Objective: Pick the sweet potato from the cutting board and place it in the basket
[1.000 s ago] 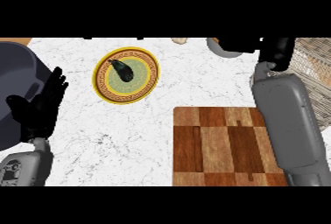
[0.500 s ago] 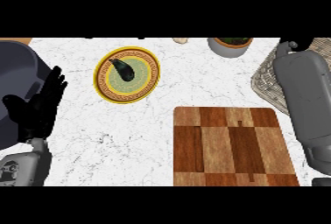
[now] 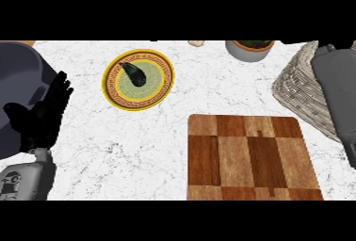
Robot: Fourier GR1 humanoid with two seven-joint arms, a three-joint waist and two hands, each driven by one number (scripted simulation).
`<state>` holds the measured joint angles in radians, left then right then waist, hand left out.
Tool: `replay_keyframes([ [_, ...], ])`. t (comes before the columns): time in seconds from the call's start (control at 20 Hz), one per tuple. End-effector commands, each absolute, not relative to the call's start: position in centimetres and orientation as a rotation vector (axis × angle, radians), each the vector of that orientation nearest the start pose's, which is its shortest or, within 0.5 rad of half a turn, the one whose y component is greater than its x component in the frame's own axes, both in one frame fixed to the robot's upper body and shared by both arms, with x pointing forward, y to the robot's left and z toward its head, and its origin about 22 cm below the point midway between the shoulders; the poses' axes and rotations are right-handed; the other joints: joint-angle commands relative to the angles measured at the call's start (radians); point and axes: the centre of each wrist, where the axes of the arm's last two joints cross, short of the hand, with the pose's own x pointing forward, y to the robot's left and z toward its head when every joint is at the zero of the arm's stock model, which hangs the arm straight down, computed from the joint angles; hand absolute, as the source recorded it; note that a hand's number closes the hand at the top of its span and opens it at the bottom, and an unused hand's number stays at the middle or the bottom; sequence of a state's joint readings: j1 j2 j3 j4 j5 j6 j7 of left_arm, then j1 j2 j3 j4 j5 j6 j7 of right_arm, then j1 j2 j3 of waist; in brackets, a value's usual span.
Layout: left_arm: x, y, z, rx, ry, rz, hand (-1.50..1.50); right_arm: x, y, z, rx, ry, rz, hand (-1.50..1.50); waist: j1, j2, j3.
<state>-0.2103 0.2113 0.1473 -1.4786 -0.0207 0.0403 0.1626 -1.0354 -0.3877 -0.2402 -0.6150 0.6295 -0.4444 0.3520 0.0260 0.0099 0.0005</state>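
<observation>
The wooden cutting board [image 3: 250, 157] lies at the lower middle with nothing on it. No sweet potato shows anywhere. The wicker basket [image 3: 297, 89] sits at the right edge, largely covered by my right forearm [image 3: 337, 94], which stretches up across it. Only a dark sliver of my right hand [image 3: 328, 45] shows at the picture's top edge, so what it holds is hidden. My left hand [image 3: 43, 115] rests open at the left edge, fingers up, far from the board.
A yellow-rimmed plate [image 3: 138, 92] with a dark oblong thing [image 3: 133, 74] on it sits at the upper left. A grey pot with a plant [image 3: 249, 51] stands at the back. A large dark grey rounded object [image 3: 15, 75] fills the left edge.
My right forearm has swung to the right, from beside the plant pot to over the basket, and its hand has slipped past the top edge. The left hand has stayed put.
</observation>
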Motion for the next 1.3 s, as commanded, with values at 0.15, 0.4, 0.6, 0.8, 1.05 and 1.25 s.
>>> replay_keyframes([
  [0.15,31.2,29.8,6.2,0.270,-1.516,-0.024,0.00,45.0,-32.9,15.7,-1.016,-1.355,0.006,1.50,-0.008,0.000,0.000],
  [0.4,29.5,29.6,5.3,0.288,-1.537,-0.059,0.00,44.6,-34.1,13.8,-0.956,-1.355,-0.028,1.50,0.008,0.003,0.001],
  [0.6,30.0,29.0,5.5,0.270,-1.538,-0.055,0.00,42.9,-37.6,13.3,-1.363,-1.276,0.486,1.50,0.010,0.010,-0.007],
  [0.8,29.6,29.3,4.9,0.250,-1.538,-0.062,0.00,43.1,-37.9,14.6,-1.536,-1.294,0.625,1.50,0.030,0.010,-0.001],
  [1.05,29.6,28.0,5.4,0.257,-1.545,-0.042,0.00,43.7,-37.0,14.3,-1.617,-1.281,0.689,1.50,0.016,0.003,0.001],
  [1.25,29.2,28.5,6.0,0.269,-1.532,-0.059,0.00,44.0,-36.9,14.5,-1.616,-1.255,0.684,1.50,0.018,0.003,0.001],
])
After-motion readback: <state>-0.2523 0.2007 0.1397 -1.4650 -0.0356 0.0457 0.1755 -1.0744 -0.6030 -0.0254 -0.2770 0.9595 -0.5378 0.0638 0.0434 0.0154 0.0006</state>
